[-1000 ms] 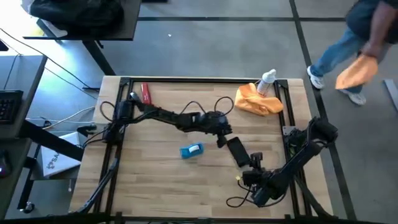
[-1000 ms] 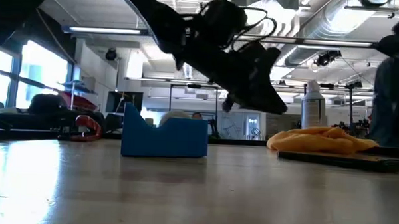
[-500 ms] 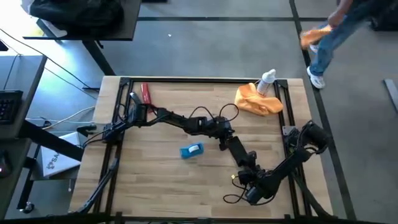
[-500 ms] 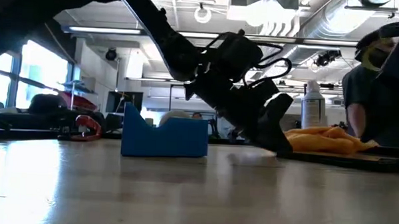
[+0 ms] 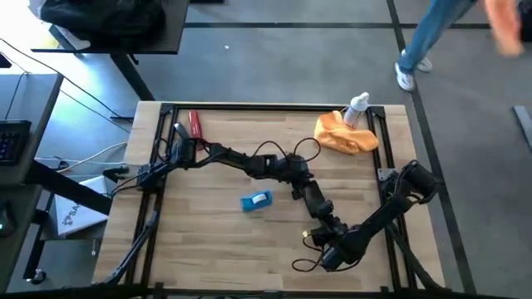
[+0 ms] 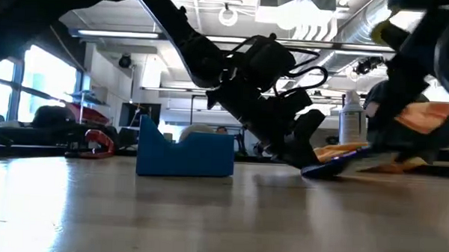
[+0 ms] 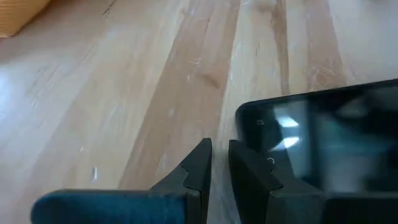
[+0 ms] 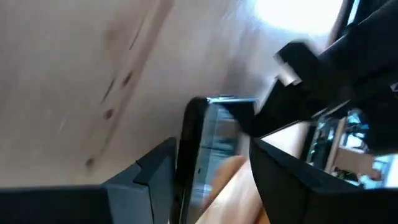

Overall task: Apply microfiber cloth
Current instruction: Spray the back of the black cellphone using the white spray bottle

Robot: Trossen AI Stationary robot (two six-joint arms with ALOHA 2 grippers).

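The orange microfiber cloth (image 5: 345, 135) lies bunched at the table's far right, next to a spray bottle, and no gripper touches it. A black phone (image 5: 316, 200) is at mid-table. In the low view the phone (image 6: 335, 167) is tilted, its near end raised. My left gripper (image 5: 298, 192) is shut, with its tips down on the table at the phone's far end (image 7: 249, 121). My right gripper (image 5: 327, 221) comes from the near right and is shut on the phone's near end. My left gripper (image 7: 221, 155) is shut and slants down from the left. The outer side of one finger (image 7: 245, 171) lies against the corner of the phone's far end (image 7: 244, 127), which rests on the table. My right gripper (image 8: 211, 180) pinches the phone's two flat faces (image 8: 184, 149) between its fingers, near the phone's near end. The fingers run almost level from the near right, along the phone. That end is lifted, so the phone slopes down to its far end on the table.
A small blue block (image 5: 256, 201) stands left of the phone. A red object (image 5: 194, 124) lies at the far left. The spray bottle (image 5: 357, 108) stands against the cloth. A person (image 5: 449, 33) walks past beyond the table's far right.
My left gripper has come down and rightward until its tips reached the table at the phone's far end. My right gripper has moved left along the phone, taken hold and raised its near end, so the phone now tilts. The person has walked on behind the table.
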